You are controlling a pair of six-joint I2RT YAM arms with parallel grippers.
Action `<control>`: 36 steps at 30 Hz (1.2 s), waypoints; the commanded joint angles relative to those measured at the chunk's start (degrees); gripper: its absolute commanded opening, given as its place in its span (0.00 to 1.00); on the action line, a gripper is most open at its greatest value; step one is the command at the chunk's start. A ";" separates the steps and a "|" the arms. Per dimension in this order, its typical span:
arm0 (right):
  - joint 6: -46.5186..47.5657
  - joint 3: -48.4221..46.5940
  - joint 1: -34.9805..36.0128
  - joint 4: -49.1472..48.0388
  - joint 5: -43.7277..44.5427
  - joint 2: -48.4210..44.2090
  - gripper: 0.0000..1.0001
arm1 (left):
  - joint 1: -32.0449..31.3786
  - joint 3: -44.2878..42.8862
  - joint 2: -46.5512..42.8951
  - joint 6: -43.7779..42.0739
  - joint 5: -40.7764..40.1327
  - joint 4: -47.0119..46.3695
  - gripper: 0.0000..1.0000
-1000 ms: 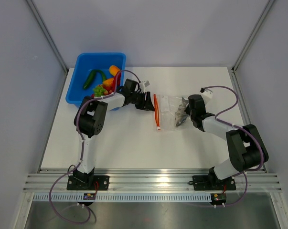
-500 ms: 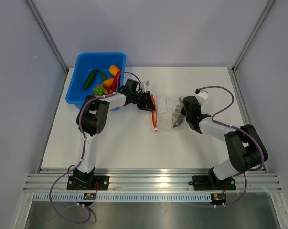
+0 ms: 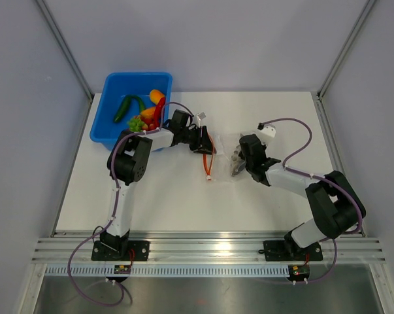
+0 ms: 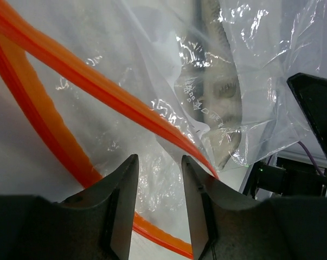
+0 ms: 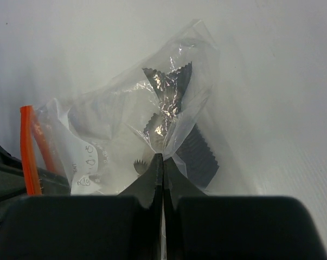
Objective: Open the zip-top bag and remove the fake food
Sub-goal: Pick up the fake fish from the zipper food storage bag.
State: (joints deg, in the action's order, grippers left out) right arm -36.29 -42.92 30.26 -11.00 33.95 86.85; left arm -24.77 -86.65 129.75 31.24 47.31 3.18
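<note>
One thin, crinkly zip-top bag (image 3: 224,156) lies near the middle of the overhead view, with its orange zip strip (image 3: 210,163) on the frame-left side. I'd judge the bag almost weightless, limp and slick, so it will slide and bunch rather than resist. Through the film I see a grey fish (image 4: 223,92), light and rigid by the look of it. The strip is the only stiff part and the place to take hold. My right gripper (image 5: 162,162) has its jaws pressed together, pinching a tent of film at the closed end. My left gripper (image 4: 158,162) has its jaws part-way apart at the gaping mouth, film and one orange lip in the gap, not visibly biting. Other toy foods (image 3: 144,114) sit in the blue tub (image 3: 112,131) at upper left of the table (image 3: 183,203).
</note>
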 commanded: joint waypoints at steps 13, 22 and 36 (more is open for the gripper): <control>3.33 -3.84 2.17 -4.11 4.46 -5.37 0.00 | -0.10 2.62 0.50 1.53 2.87 -9.12 0.44; 3.16 -4.63 2.96 -0.69 3.13 -10.65 0.00 | 1.04 8.42 -1.34 7.69 6.65 -23.37 0.47; 1.67 -4.20 2.87 4.06 13.42 -5.64 0.00 | 2.01 16.51 -10.74 9.01 5.87 -30.07 0.48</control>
State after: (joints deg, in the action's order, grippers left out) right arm -33.69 -45.87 32.84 -6.52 43.29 80.84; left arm -23.57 -71.24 124.55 40.36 52.49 -21.98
